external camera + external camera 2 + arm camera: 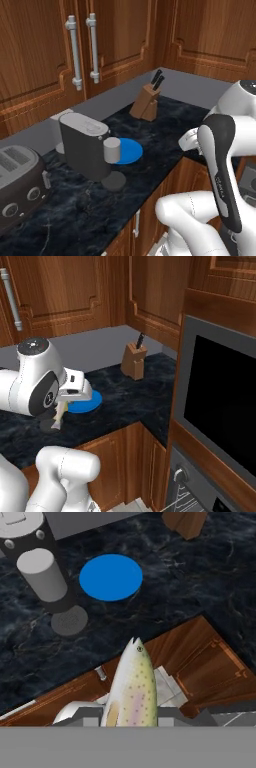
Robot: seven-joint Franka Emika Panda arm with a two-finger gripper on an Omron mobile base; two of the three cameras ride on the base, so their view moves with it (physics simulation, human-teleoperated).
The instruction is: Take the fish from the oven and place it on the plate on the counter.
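Blue plate (129,150) lies flat on the black stone counter (165,135), just beside the dark grey coffee machine (85,145) and partly behind its grey cup spout. Wooden knife block (145,103) stands further back near the corner, toaster (17,185) at the near left. White arm rises at lower right, over the counter's front edge.

Right base view: the gripper (59,415) hangs at the end of the white arm, just in front of the plate (87,403), above the counter (125,396) edge. A slim pale fish (58,415) hangs from it, pointing down, clear of the plate. Knife block (134,361) sits behind. Grey steel oven (220,406) with dark glass stands to the right; a wire rack shows at the bottom.

Hand view: the fish (132,687), cream with pinkish speckles, rises from the bottom middle, gripped at its lower end, head toward the plate (111,577). Fingers show on either side of the fish, closed around it. Plate lies bare on the counter (200,572), well apart from the fish; coffee machine (42,567) beside it.
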